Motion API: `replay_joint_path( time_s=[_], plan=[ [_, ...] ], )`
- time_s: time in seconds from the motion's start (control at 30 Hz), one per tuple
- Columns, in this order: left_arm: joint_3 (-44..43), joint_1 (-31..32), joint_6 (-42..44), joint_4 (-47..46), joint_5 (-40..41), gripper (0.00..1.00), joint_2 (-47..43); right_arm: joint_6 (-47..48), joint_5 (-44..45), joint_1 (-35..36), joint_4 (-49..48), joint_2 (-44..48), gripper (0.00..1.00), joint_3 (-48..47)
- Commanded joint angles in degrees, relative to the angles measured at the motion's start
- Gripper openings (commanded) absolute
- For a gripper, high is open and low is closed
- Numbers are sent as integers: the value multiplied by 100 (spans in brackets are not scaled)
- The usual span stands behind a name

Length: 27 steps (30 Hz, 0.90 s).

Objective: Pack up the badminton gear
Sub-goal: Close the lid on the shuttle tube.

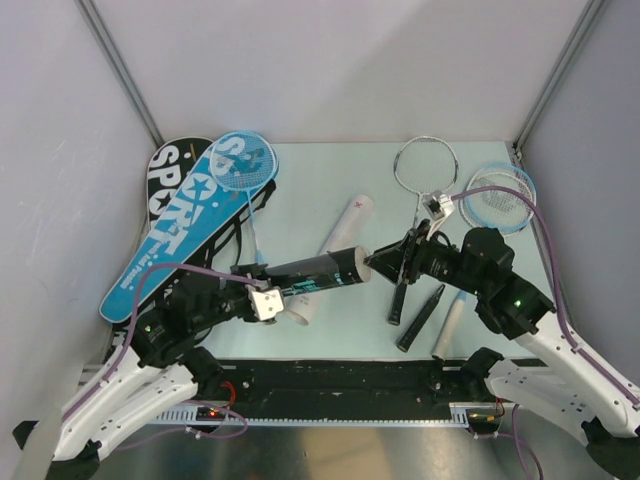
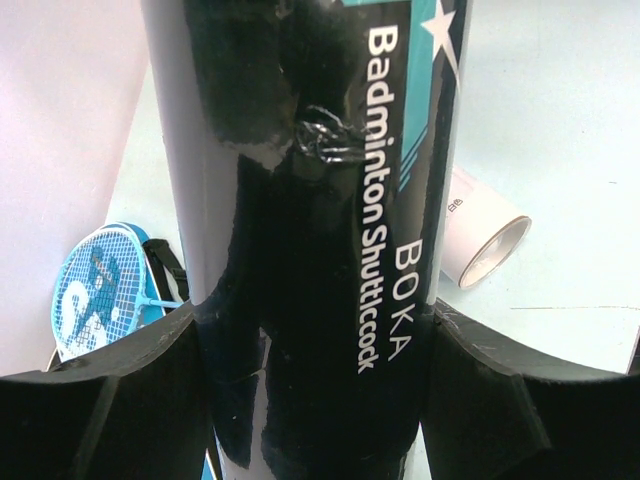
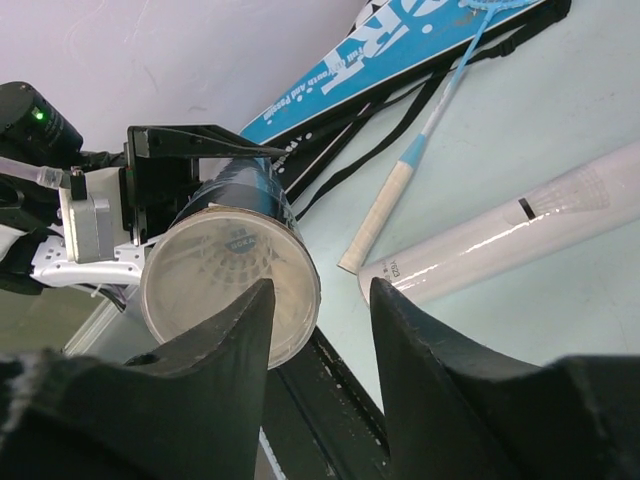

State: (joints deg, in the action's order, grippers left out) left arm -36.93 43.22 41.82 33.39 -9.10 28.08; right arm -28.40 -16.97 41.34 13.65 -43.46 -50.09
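Two arms meet mid-table. My left gripper is clamped round the black teal-printed tube, carrying it roughly level w/ the capped end pointing to 3 o'clock. My right gripper sits right at that cap, fingers spread, nothing between them. The white tube lies on the table beneath, running approx 1 to 7 o'clock. The blue cover and black cover sit at 10 o'clock, the blue racket head on top. The silver racket is at 1 o'clock.
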Motion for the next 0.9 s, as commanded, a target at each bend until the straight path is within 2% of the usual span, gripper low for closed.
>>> replay_joint_path(
  time_s=[0.0, 0.17, 0.4, 0.6, 0.87],
  plan=[
    [-240, 34, 233, -680, -464, 44, -140, 49, -233, -38, -175, -10, 50, -203],
    [-305, 34, 310, -676, -735, 44, -157, -32, -943, -253, -462, -129, 51, -204],
    [-437, 33, 332, -679, -905, 44, -47, -136, -1823, -237, -662, -502, 43, -203],
    [-530, 33, 334, -713, -940, 43, 44, -219, -2170, -45, -953, -731, 33, -65],
    [-618, 36, 276, -823, -982, 42, 54, -459, -2232, 95, -1460, -917, 36, 202]
  ],
)
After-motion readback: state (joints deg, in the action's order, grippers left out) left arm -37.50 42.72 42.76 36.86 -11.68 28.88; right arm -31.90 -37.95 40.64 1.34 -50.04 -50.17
